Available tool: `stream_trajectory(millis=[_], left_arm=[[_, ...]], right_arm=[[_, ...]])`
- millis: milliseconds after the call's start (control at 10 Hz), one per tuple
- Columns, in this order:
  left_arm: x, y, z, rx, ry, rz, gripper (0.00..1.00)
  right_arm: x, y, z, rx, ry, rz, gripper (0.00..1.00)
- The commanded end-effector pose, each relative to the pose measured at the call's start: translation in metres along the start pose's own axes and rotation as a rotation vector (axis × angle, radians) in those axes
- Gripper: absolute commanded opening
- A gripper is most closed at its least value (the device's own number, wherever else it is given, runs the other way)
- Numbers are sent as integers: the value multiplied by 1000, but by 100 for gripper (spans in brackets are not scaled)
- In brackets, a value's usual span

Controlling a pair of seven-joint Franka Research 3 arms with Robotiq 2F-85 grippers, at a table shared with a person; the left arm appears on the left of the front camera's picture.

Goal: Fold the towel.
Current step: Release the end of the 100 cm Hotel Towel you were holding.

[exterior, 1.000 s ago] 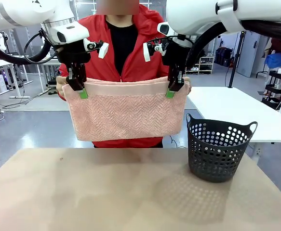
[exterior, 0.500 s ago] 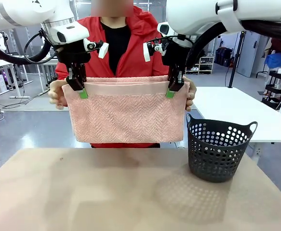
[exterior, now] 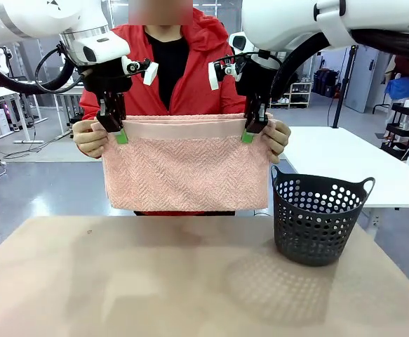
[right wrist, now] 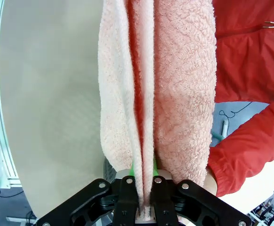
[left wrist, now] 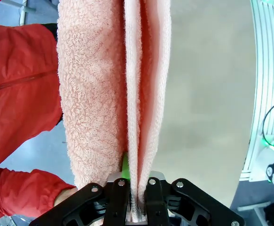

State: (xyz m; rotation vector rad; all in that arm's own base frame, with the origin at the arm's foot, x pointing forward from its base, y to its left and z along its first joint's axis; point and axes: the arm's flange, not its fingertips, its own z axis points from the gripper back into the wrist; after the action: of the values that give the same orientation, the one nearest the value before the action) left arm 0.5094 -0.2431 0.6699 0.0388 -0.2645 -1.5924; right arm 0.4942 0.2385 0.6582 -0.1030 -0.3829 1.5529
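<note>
Person's hands point(exterior: 90, 137) moved outward; towel point(exterior: 183, 172) hangs pinched below left gripper point(exterior: 118, 133), right gripper point(exterior: 250, 133)

One towel point(exterior: 186, 168) is counted, and one basket point(exterior: 316, 228) at four o'clock. Two grippers are counted, left gripper point(exterior: 117, 132) and right gripper point(exterior: 252, 130); two hands, first hand point(exterior: 90, 137), second hand point(exterior: 278, 137); one table point(exterior: 155, 281).

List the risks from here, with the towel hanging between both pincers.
1. The left pincer and right pincer each grip just the top edge of the towel; the stacked layers could slip out unevenly.
2. The person's hands hold the same corners; a sudden move could pinch them or skew the fold.
3. The basket stands near the towel's right side; lowering could snag it.
</note>
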Motion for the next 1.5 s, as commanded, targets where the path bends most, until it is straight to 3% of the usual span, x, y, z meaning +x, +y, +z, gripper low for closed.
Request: stream_trajectory(millis=[0,400,500,600,700,800,900,1000,1100,1200,1300,1400], left_arm=[[-1,0,0,1,2,-1,0],[-1,0,0,1,2,-1,0],[0,0,0,0,0,0,5],[-3,1,3,-21,-28,3,5],[-5,2,6,-28,-58,-5,5],[-8,2,12,-12,-73,2,57],[-8,2,18,-2,-87,13,57],[-11,1,25,15,-103,17,100],[-13,0,33,29,-114,28,59],[-15,-3,46,35,-121,83,100],[-18,-13,68,49,-141,180,100],[-24,-24,90,102,-157,236,100]], right_arm=[[-1,-1,1,-2,3,9,0],[-1,-1,1,-2,3,9,0],[-1,-1,1,-2,3,9,0],[0,0,0,0,0,0,4],[-1,-2,4,-13,-6,-22,16],[-2,-2,10,-27,-2,-23,51],[-2,-2,17,-38,-8,-31,63],[-3,-1,27,-51,-12,-39,98],[-5,0,37,-66,-24,-58,100],[-9,0,51,-75,-44,-98,100],[-14,4,71,-86,-67,-166,100],[-20,9,91,-100,-88,-237,91]])
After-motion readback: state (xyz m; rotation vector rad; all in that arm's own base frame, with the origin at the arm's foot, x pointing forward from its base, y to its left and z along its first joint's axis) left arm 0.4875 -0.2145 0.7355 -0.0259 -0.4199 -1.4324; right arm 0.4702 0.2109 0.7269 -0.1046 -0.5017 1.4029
